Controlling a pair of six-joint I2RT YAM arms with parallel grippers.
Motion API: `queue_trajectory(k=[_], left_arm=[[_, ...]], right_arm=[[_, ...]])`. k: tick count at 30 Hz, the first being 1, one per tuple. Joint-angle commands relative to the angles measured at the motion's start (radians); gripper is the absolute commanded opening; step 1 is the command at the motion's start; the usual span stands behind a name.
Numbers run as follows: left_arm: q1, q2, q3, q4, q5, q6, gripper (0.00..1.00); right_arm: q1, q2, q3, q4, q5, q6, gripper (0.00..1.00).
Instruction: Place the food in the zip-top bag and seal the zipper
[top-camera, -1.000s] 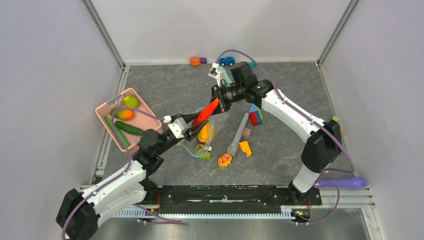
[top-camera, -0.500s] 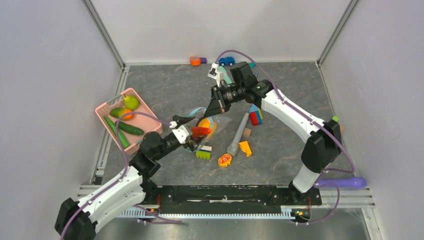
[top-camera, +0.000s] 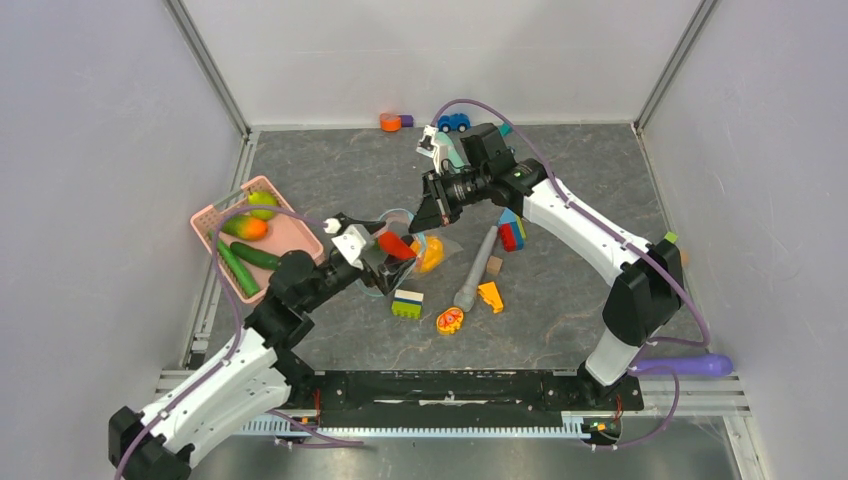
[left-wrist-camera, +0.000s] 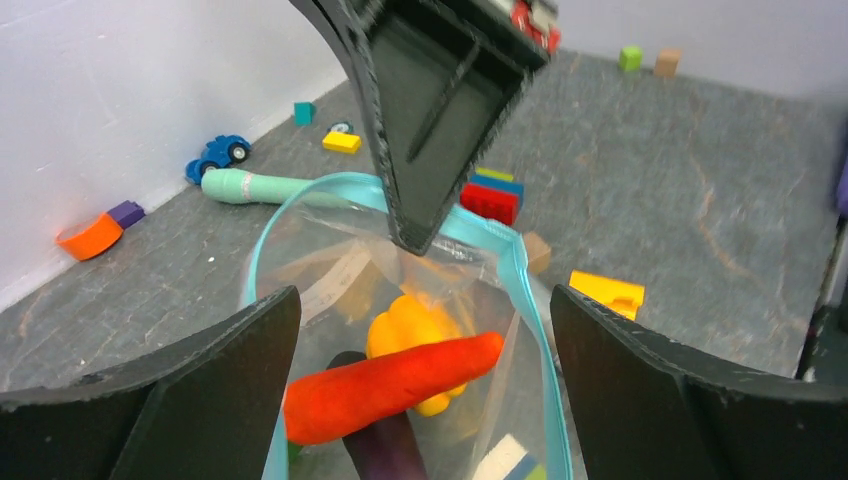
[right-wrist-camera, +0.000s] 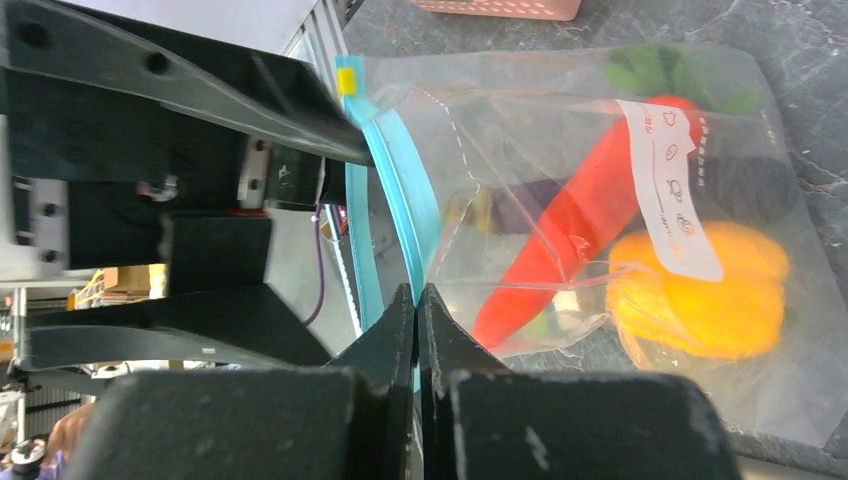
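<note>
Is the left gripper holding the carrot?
No, the left gripper stands wide open, and the carrot lies untouched inside the bag.

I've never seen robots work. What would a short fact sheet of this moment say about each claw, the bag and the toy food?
Clear plastic zip-top bag: mouth open, teal zipper strip unsealed
Left gripper: open over the bag's mouth, holding nothing
Right gripper: shut on the teal zipper strip
Inside bag: red carrot-shaped toy, yellow pepper toy, purple eggplant toy
Pink slotted basket: holds green cucumber toy, orange-green fruit toy, green round fruit toy
</note>
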Motion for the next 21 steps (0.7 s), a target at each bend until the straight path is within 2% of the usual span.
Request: queue_trajectory(k=[1, 4, 8, 12, 15, 18, 21], left_arm=[[-0.002, -0.081, 0.084, -0.05, -0.096, -0.233, 1.0], [-0.002, -0.112, 0.128, -0.13, -0.187, -0.345, 1.0], [-0.002, -0.11, 0.215, -0.333, -0.381, -0.51, 1.0], [-0.002, -0.036, 0.32, -0.593, -0.719, -0.684, 1.0], [0.004, 0.036, 0.354, -0.729, -0.903, -0.777, 1.0], [0.061, 0.063, 0.349, -0.745, -0.957, -0.822, 1.0], [0.231, 0.082, 0.341, -0.703, -0.863, -0.817, 1.0]], right_arm=[[-0.005, -0.038, 0.059, 0.001, 0.071, -0.033, 0.0], [-0.008, -0.027, 0.078, -0.019, 0.132, -0.055, 0.0], [-0.011, -0.001, 0.099, -0.029, 0.186, -0.069, 0.0], [-0.011, 0.016, 0.114, -0.032, 0.24, -0.102, 0.0], [-0.01, 0.02, 0.13, -0.044, 0.281, -0.126, 0.0], [-0.01, 0.017, 0.14, -0.053, 0.34, -0.155, 0.0], [-0.012, 0.012, 0.141, -0.054, 0.363, -0.17, 0.0]])
